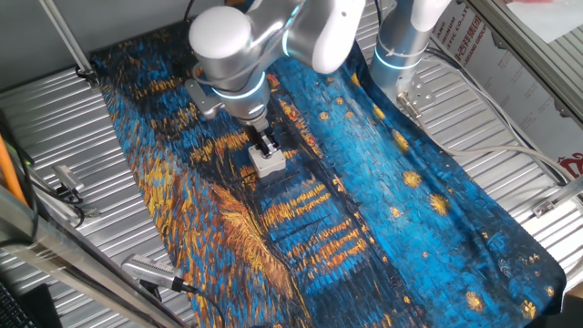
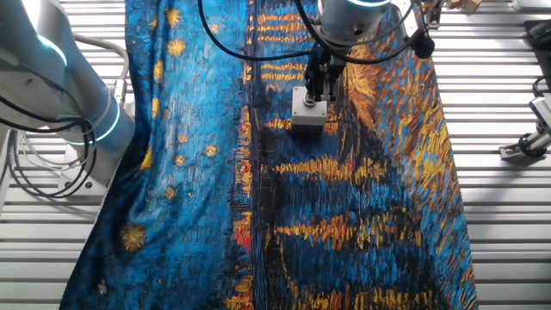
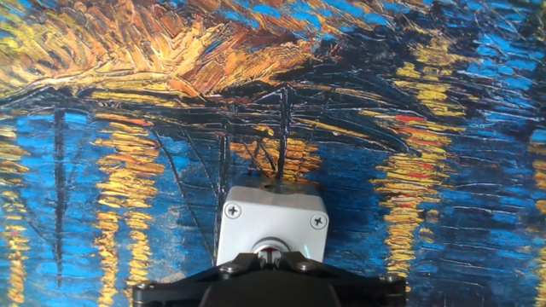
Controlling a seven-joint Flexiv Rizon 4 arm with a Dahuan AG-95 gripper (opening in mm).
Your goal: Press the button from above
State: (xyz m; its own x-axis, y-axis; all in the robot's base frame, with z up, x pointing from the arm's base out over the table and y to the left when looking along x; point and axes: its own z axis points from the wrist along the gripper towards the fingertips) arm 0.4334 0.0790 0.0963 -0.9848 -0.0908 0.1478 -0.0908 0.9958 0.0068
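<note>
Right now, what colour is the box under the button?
Light grey box, screws at its top corners; clearest in the hand view.

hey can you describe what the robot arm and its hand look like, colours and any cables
The arm is glossy white and silver with rounded joint housings, each ringed by a glowing light-blue band. The hand is small and black; the hand view shows its black body studded with small screws. Black cables loop around the wrist in the other fixed view.
</note>
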